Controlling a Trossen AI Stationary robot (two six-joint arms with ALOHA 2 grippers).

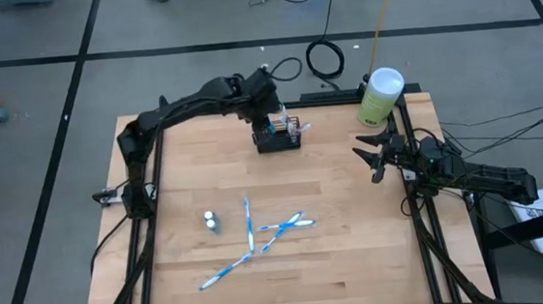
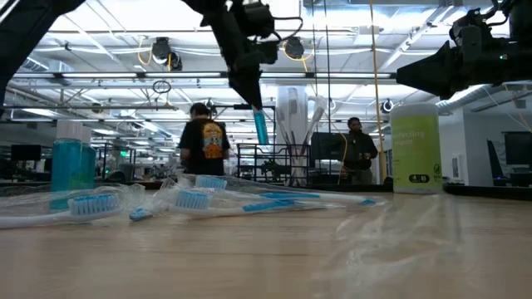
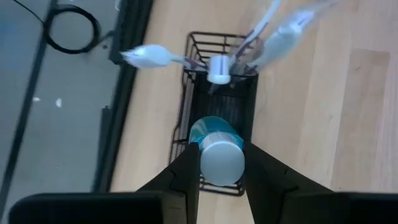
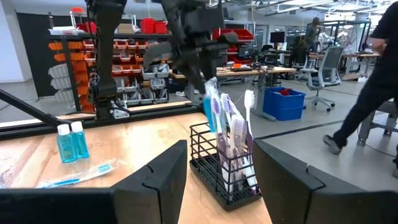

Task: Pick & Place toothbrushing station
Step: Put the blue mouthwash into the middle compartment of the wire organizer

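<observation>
The toothbrushing station, a small black wire-mesh basket (image 1: 278, 137), stands at the table's far middle. It also shows in the left wrist view (image 3: 186, 93) and the right wrist view (image 4: 205, 163). Toothbrushes (image 4: 233, 127) and a tube (image 3: 280, 40) stand upright in one end of it. My left gripper (image 1: 270, 113) is over the basket's other end, shut on a small blue bottle (image 3: 214, 146) with a pale cap. My right gripper (image 1: 373, 158) is open and empty near the table's right edge, facing the basket. My left gripper pinches the small blue bottle between its two fingers (image 3: 186, 171) at its capped upper end (image 3: 222, 163). The fingers come from above, pointing down. The bottle hangs upright below them (image 2: 260, 126), its lower end about level with the basket's rim.
Four blue-and-white toothbrushes (image 1: 250, 224) (image 1: 285, 225) (image 1: 226, 268) and two small blue bottles (image 1: 209, 220) lie or stand on the near middle of the table. A tall pale-green cylinder with a white lid (image 1: 381, 95) stands at the far right corner. People (image 2: 204, 137) stand in the room behind.
</observation>
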